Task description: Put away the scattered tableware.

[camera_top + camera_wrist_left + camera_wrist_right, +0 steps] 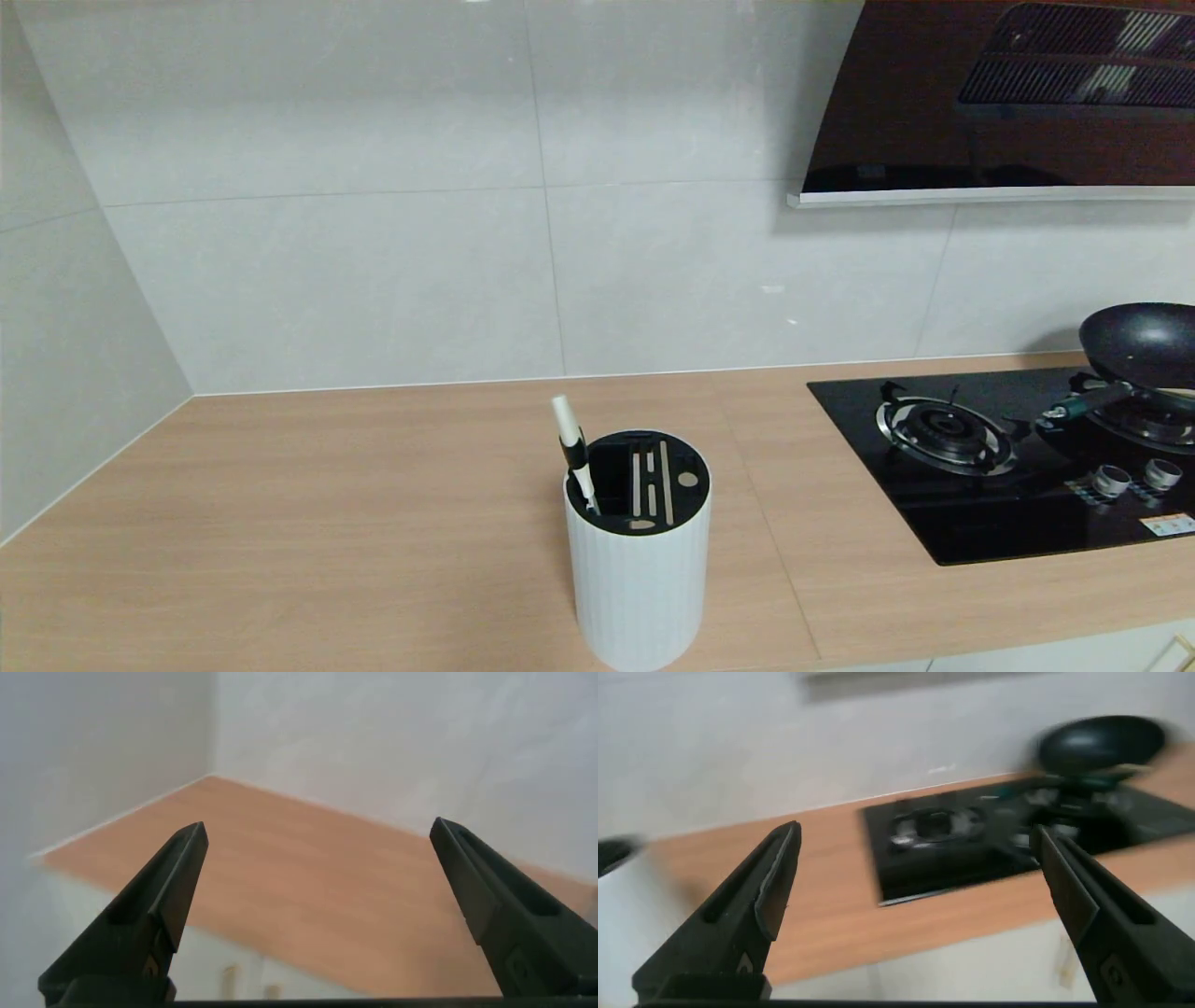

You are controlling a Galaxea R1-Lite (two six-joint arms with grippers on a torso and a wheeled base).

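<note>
A white ribbed utensil holder with a black slotted top stands near the front edge of the wooden counter. One white-and-black utensil handle sticks up from its left slot, leaning left. My left gripper hangs open off the counter's front edge, facing the left corner, with nothing between its fingers. My right gripper is open too, off the counter's front edge and facing the stove, holding nothing.
A black gas hob is set into the counter at the right, with a dark pan on its far burner. A range hood hangs above it. Tiled walls close the back and the left side.
</note>
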